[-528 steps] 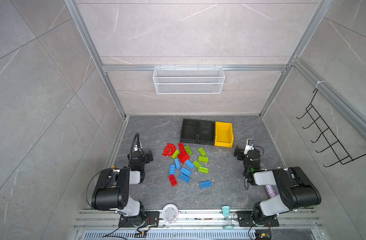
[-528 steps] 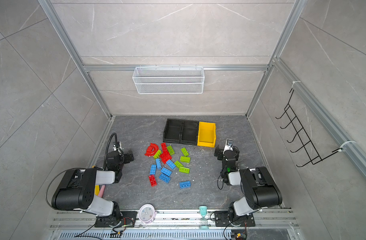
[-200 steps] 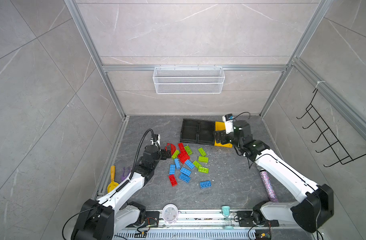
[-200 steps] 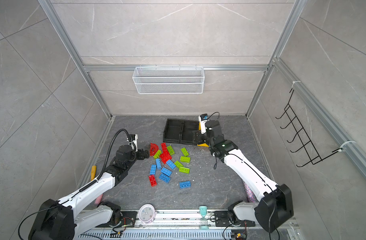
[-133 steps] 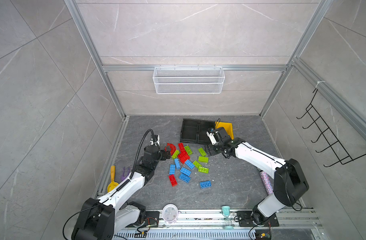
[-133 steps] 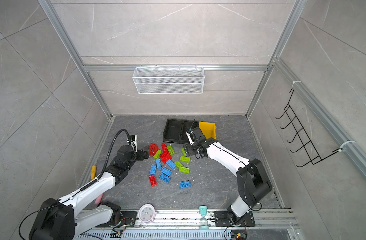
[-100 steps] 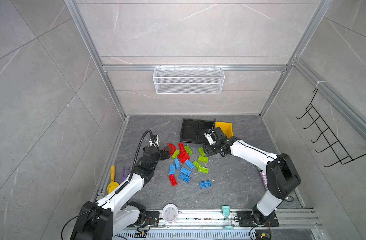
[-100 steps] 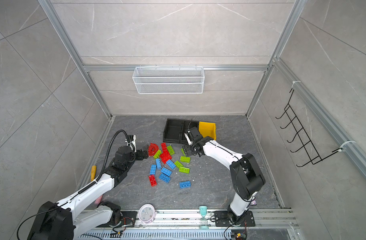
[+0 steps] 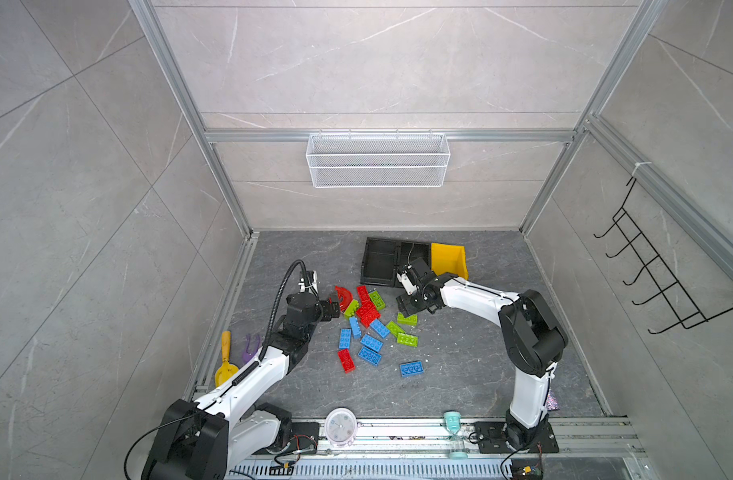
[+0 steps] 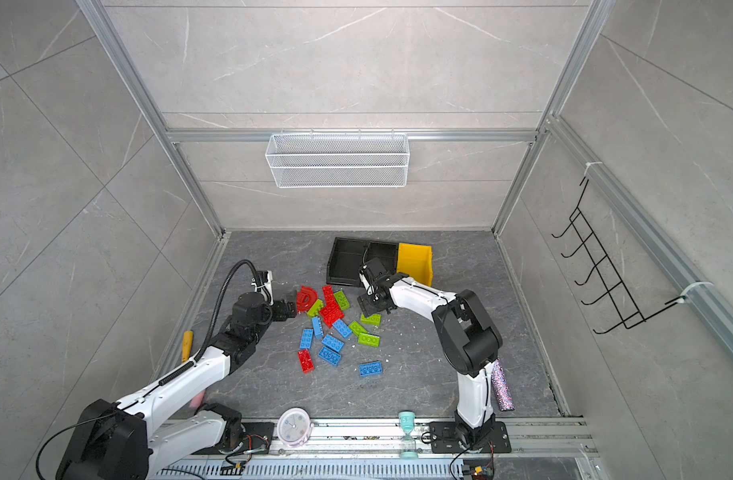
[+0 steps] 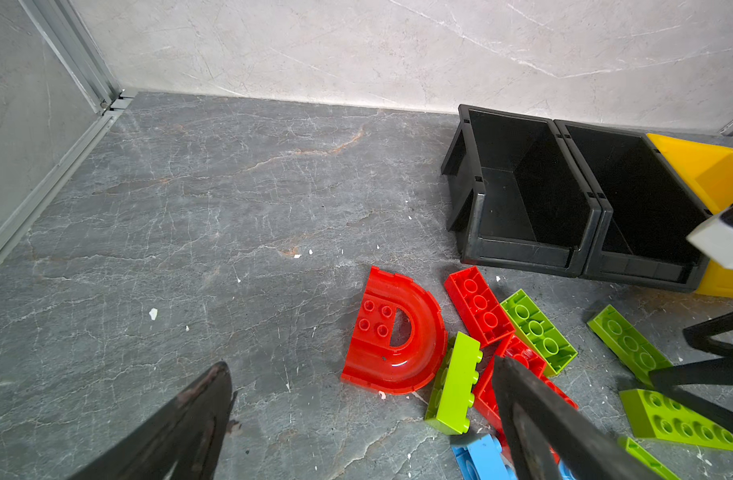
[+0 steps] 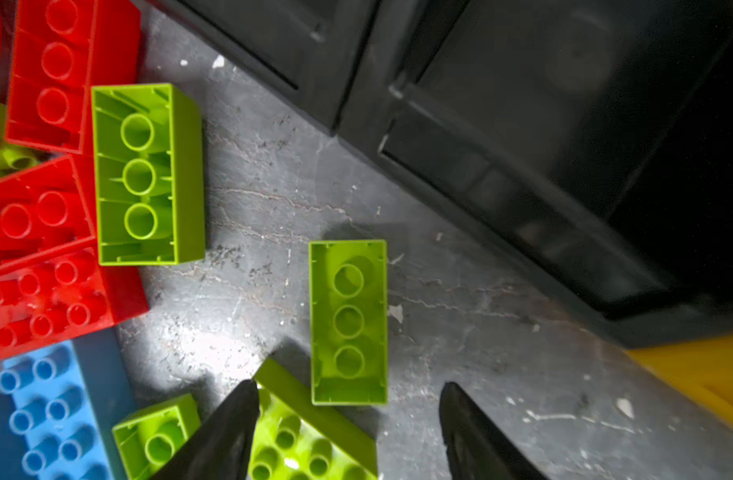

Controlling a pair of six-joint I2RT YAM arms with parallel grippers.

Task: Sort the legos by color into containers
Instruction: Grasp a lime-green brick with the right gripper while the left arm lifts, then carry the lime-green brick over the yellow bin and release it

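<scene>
Both arms are in over the pile! The left arm [image 9: 252, 374] stretches up from the lower left of a top view, and the right arm [image 9: 477, 295] bends in from the lower right. High at centre hangs the white wire basket [image 9: 377, 162], out of play.

The two black containers [image 9: 379, 262] and the yellow container [image 9: 450, 255] stand in a row just below centre. No brick shows inside them, so sorting looks barely begun. The legos [image 9: 369, 320] lie scattered on the floor just below.

The left gripper [image 9: 334, 309], jaws spread wide and empty, lines up on the red arch [image 11: 393, 332], likely its pick. A lime brick on edge [image 11: 454, 382] leans against that arch and may snag.

The right gripper [image 9: 406, 308] is empty, its fingers apart either side of the near end of an upturned lime brick [image 12: 348, 320]. A studded lime brick [image 12: 310, 440] crowds one finger. A yellow shovel [image 9: 225, 365] lies clear at far lower left.
</scene>
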